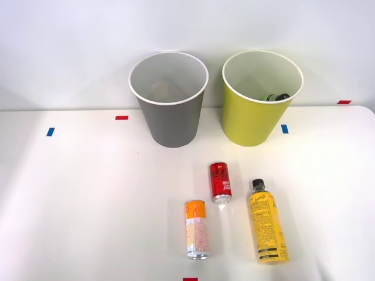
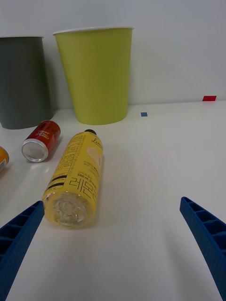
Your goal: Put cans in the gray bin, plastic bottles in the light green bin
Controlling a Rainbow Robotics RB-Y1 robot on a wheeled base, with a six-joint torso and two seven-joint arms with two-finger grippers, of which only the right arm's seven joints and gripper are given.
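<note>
The gray bin (image 1: pixel 169 99) and the light green bin (image 1: pixel 261 98) stand upright at the back of the white table. A green bottle (image 1: pixel 275 97) with a black cap lies inside the light green bin. In front lie the red can (image 1: pixel 220 182), the orange-topped can (image 1: pixel 197 229) and the yellow plastic bottle (image 1: pixel 267 229), all on their sides. In the right wrist view my right gripper (image 2: pixel 113 249) is open, low over the table. The yellow bottle (image 2: pixel 78 179) lies just ahead of it with its base toward one finger (image 2: pixel 19 235). The red can (image 2: pixel 41 140), gray bin (image 2: pixel 22 82) and light green bin (image 2: pixel 96 75) lie beyond.
Small red (image 1: pixel 121 117) and blue (image 1: pixel 50 132) tape marks dot the table (image 1: pixel 76 193). A white wall rises right behind the bins. The table's right edge curves near the red mark (image 1: pixel 344 102).
</note>
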